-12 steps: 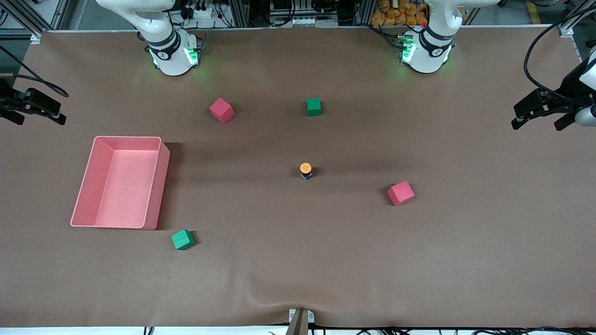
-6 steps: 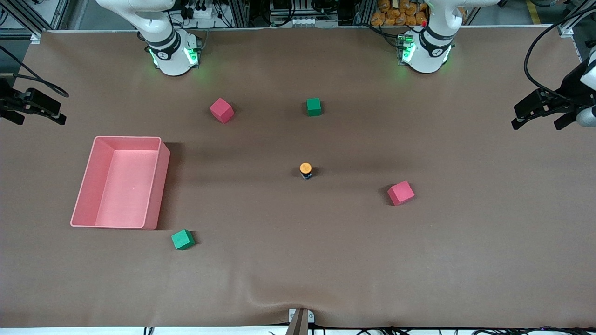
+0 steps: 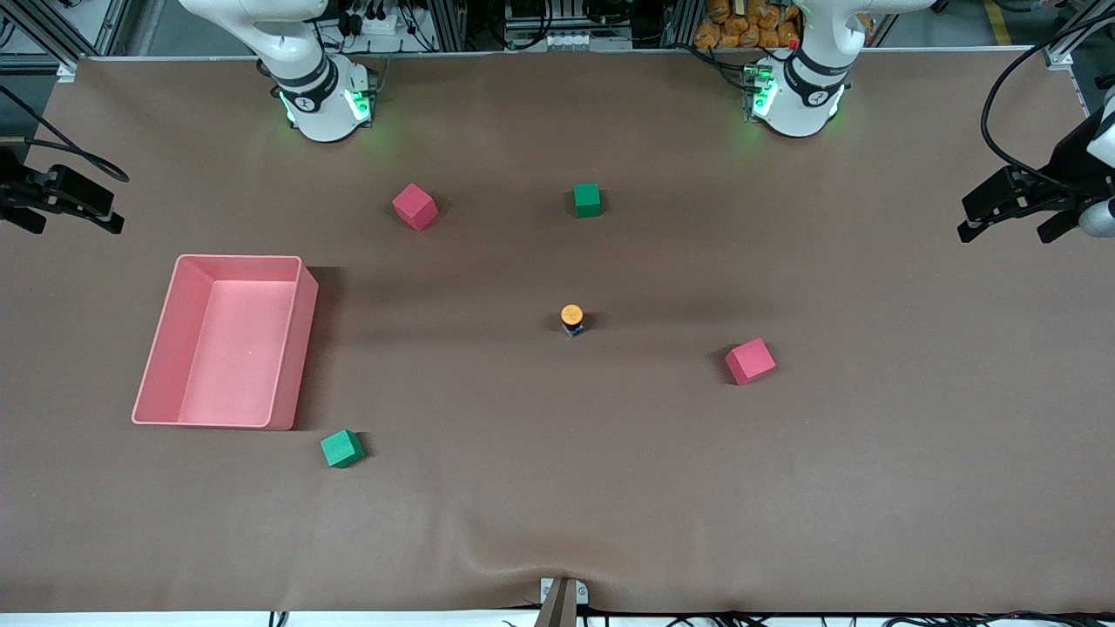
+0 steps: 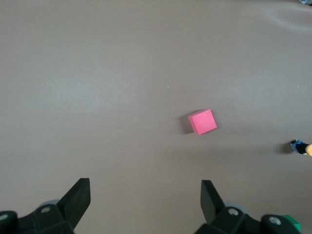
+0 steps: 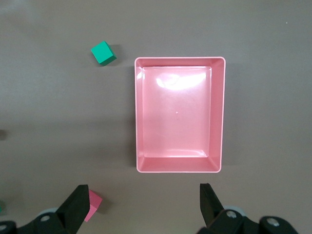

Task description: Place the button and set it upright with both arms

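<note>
The left gripper (image 3: 1010,209) hangs over the left arm's end of the table (image 3: 557,522) with its fingers (image 4: 78,195) spread wide and nothing between them; the right gripper (image 3: 65,202) hangs over the right arm's end, its fingers (image 5: 210,200) just as wide apart and empty. In the right wrist view the pink tray (image 5: 179,62) lies below the open jaws with a green cube (image 5: 103,52) near one of its corners. In the left wrist view a pink cube (image 4: 202,121) sits on the brown cloth, well clear of the fingers.

The button (image 3: 571,319) stands upright near the middle of the table, orange cap on top, apart from everything. The pink cube (image 3: 750,360) lies toward the left arm's end and slightly nearer the front camera than the button. A second pink cube (image 3: 415,206) and a second green cube (image 3: 587,199) lie farther from the camera, closer to the arm bases. The tray (image 3: 292,348) sits toward the right arm's end, with the green cube (image 3: 341,448) by its nearest corner
</note>
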`<action>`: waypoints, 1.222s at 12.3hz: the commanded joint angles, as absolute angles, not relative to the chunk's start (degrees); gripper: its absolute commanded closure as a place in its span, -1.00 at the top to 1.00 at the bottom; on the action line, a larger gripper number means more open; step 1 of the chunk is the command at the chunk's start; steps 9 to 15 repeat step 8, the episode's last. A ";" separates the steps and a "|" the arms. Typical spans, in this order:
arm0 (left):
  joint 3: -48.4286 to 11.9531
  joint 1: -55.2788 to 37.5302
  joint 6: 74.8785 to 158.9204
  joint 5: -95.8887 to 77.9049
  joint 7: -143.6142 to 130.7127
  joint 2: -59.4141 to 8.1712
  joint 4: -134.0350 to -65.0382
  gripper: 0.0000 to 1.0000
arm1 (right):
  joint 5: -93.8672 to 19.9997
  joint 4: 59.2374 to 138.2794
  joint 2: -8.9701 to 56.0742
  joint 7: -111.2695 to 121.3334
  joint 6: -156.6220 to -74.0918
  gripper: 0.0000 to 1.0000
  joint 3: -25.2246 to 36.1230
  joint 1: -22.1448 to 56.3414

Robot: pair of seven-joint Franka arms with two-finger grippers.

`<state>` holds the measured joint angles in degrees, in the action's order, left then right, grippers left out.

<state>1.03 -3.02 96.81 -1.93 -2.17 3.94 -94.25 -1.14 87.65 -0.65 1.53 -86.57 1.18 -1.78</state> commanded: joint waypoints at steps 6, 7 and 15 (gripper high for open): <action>-0.44 -2.37 95.54 2.01 -2.02 3.25 -92.46 1.00 | -0.97 87.45 -0.88 2.02 -86.57 1.00 0.88 -2.02; -0.53 -2.37 95.54 2.02 -1.93 3.34 -92.46 1.00 | -0.97 87.45 -0.88 1.93 -86.57 1.00 0.88 -1.93; -0.53 -2.37 95.54 2.02 -1.93 3.34 -92.46 1.00 | -0.97 87.45 -0.88 1.93 -86.57 1.00 0.88 -1.93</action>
